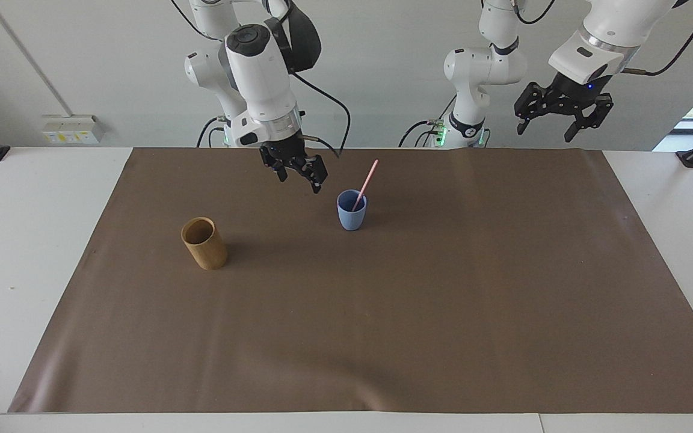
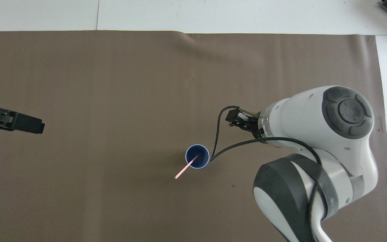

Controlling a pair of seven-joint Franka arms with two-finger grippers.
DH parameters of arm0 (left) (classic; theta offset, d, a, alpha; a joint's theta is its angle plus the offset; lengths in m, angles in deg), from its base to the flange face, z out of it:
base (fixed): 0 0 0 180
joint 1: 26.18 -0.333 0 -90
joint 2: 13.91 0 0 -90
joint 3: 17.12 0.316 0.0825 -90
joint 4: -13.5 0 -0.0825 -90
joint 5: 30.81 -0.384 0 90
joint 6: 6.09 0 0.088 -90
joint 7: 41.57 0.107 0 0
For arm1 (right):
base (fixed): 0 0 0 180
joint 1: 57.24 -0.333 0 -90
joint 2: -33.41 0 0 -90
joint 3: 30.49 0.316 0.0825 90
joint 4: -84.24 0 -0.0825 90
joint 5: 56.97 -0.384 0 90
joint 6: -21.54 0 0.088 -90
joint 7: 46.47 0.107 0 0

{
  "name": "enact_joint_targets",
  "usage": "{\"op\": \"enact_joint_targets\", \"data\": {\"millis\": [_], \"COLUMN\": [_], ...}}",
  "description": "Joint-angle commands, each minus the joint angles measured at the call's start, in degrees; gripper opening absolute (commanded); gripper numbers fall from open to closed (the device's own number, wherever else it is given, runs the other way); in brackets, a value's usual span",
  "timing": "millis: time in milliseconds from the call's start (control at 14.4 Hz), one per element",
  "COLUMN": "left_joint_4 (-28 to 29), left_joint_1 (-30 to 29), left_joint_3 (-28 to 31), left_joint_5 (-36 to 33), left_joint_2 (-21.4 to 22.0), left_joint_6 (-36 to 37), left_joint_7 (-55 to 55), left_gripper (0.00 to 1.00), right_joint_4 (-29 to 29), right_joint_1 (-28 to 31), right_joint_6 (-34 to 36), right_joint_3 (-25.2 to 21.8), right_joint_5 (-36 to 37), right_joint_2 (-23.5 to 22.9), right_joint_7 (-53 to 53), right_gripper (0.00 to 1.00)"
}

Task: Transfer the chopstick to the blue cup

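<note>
The pale-pink chopstick [image 1: 366, 182] stands in the light-blue cup [image 1: 352, 219] and leans on its rim, its top tilted toward the left arm's end. In the overhead view the chopstick [image 2: 183, 171] sticks out over the blue cup's [image 2: 202, 162] rim. My right gripper [image 1: 299, 176] is open and empty, over the mat beside the cup toward the right arm's end; in the overhead view the right gripper [image 2: 238, 119] is partly covered by its arm. My left gripper [image 1: 554, 129] is open and empty, and waits raised at its own end of the table; it also shows in the overhead view [image 2: 36, 125].
A tan wooden cup [image 1: 204, 243] stands on the brown mat [image 1: 382, 331] toward the right arm's end, farther from the robots than the blue cup. The right arm hides it in the overhead view. White table [image 1: 27, 240] surrounds the mat.
</note>
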State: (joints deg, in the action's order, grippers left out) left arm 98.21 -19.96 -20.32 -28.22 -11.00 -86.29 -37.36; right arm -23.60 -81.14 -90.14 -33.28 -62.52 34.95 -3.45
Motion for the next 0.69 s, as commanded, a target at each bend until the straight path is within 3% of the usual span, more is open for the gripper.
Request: {"op": "enact_joint_targets", "data": {"millis": [0, 346, 623], "left_joint_4": [0.5, 0.5, 0.4], "left_joint_1": [-1.0, -1.0, -1.1], "left_joint_3": [-0.6, -0.6, -0.6], "left_joint_5": [-0.7, -0.7, -0.7], "left_joint_2": [0.6, 0.6, 0.6], "left_joint_6": [-0.3, 0.0, -0.3], "left_joint_7": [0.4, 0.5, 0.7], "left_gripper": [1.0, 1.0, 1.0], "right_joint_4": [0.4, 5.1, 5.3], "right_joint_1": [6.3, 15.4, 22.2], "right_joint_6": [4.2, 13.8, 15.4], "right_joint_3": [0.3, 0.1, -0.2], "right_joint_5": [1.7, 2.0, 3.2], "right_joint_2": [2.6, 2.8, 3.5], "right_joint_7": [-14.9, -26.7, -34.0], "right_gripper": [1.0, 1.0, 1.0]}}
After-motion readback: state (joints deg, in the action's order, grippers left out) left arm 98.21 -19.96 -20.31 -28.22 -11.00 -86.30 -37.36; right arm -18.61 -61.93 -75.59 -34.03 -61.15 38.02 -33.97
